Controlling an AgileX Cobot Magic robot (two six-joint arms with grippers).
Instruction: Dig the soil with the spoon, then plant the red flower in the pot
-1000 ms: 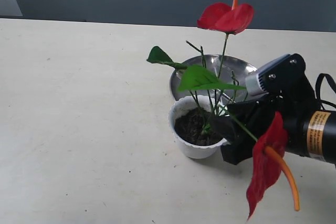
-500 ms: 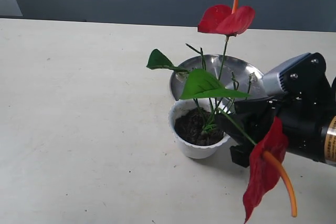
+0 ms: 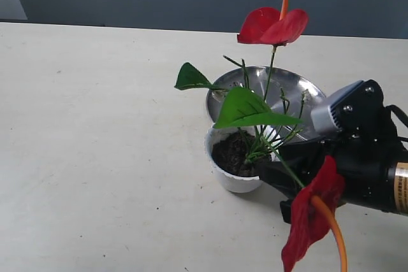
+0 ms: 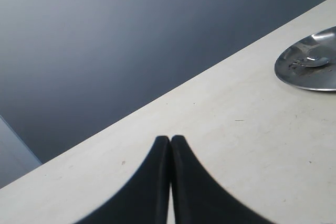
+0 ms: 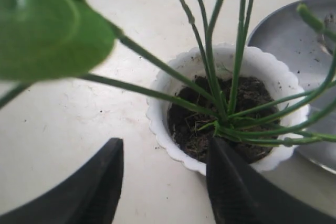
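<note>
The white scalloped pot [image 3: 231,179] holds dark soil [image 3: 229,153], and the red flower [image 3: 273,25] stands in it, its green stems [image 5: 215,103] rooted in the soil [image 5: 189,129]. A second bloom [image 3: 310,220] hangs low in front of the right arm. My right gripper [image 3: 268,173] sits just right of the pot, open; in the right wrist view [image 5: 165,148] its fingers are short of the pot [image 5: 173,140] and hold nothing. The spoon [image 4: 315,61] lies in the steel plate. My left gripper [image 4: 170,139] is shut and empty, over bare table.
The round steel plate [image 3: 290,87] stands right behind the pot, touching or nearly touching it, and also shows in the left wrist view [image 4: 307,74]. Green leaves [image 3: 248,109] spread above the pot. The table's far edge meets a dark wall.
My right gripper has shifted a little at the same height, still beside the pot. The flower stays in the soil; its low bloom has sagged down and left.
</note>
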